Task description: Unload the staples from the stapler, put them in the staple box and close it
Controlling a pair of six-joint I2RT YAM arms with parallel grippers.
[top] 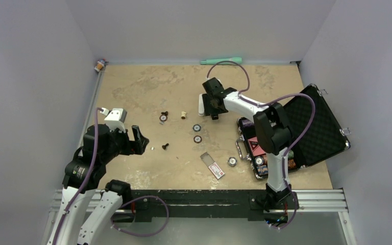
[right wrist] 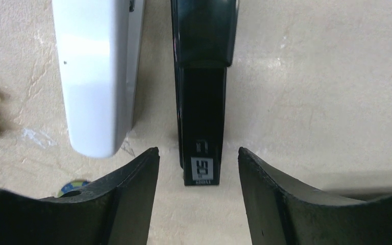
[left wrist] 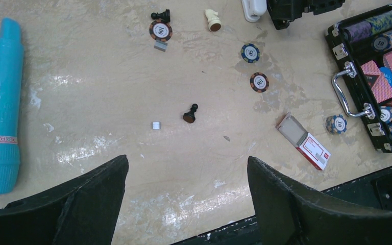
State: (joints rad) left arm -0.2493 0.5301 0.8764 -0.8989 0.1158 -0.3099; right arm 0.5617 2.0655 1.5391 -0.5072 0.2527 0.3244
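The stapler [right wrist: 202,76] is slim and black and lies flat on the table. Its near end carries a grey "50" label. My right gripper [right wrist: 198,153] is open, one fingertip on each side of that end with a gap on both sides. In the top view the right gripper [top: 215,100] hovers over the stapler at the table's far middle and hides most of it. My left gripper [top: 140,139] is open and empty at the near left, above bare table; the left wrist view [left wrist: 187,163] shows the same.
A white oblong object [right wrist: 94,76] lies just left of the stapler. An open staple box [top: 213,166], poker chips [top: 196,127], a black chess pawn [top: 165,146] and a cream piece [top: 183,115] are scattered mid-table. An open black case [top: 311,127] stands at right. A teal tube [top: 222,60] lies at the back.
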